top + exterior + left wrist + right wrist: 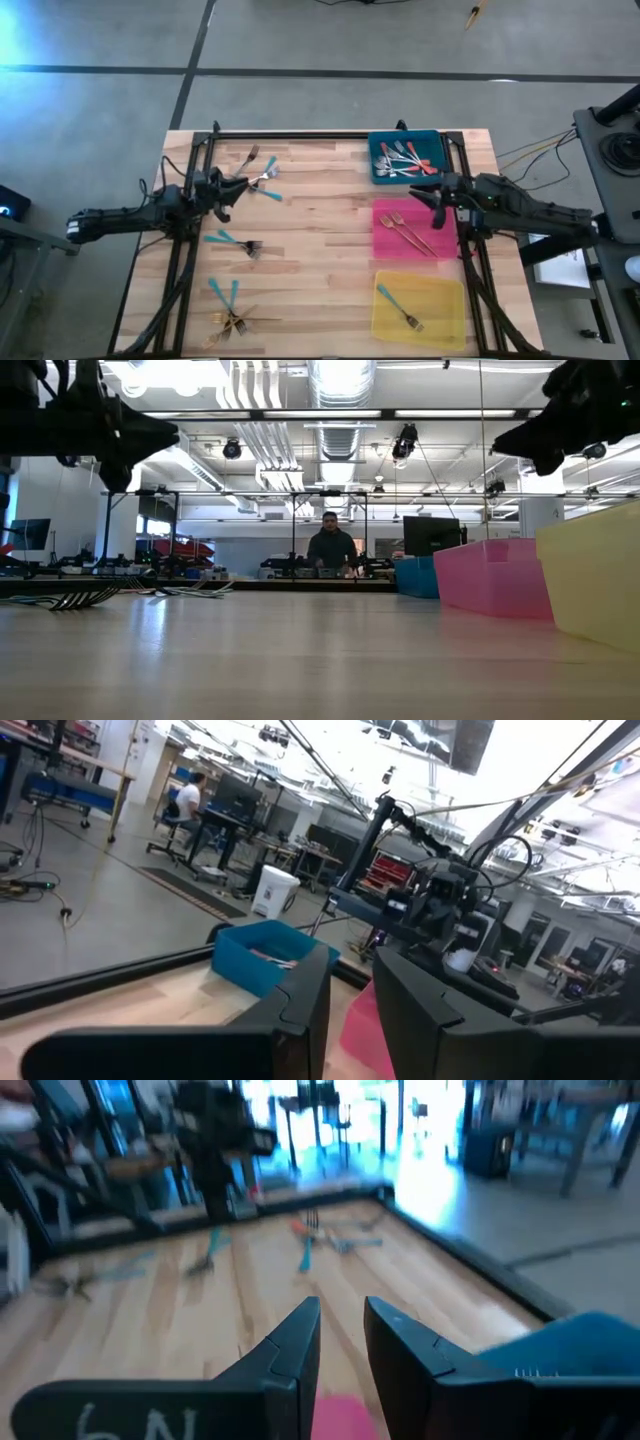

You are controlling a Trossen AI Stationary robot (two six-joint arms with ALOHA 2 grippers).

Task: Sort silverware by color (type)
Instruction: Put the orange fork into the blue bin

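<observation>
Loose forks lie flat on the wood table in three groups: a far-left cluster [262,172], two teal-handled ones [236,243], and a teal and gold pile [232,312] near the front edge. The blue tray [378,150] holds several red-handled and plain silver forks. Two gold forks lie in the pink tray [382,240], and one teal-handled fork in the yellow tray [445,320]. My left gripper [240,187] hovers beside the far-left cluster, slightly open and empty [350,990]. My right gripper [420,192] hangs over the border of the blue and pink trays, slightly open and empty [342,1330].
The three trays stand in a row along the table's right side, and in the low view the yellow tray's wall [595,570] is nearest. A black frame [300,134] runs along the far edge. Bare wood lies mid-table [320,250]. A person [332,550] sits far behind the table.
</observation>
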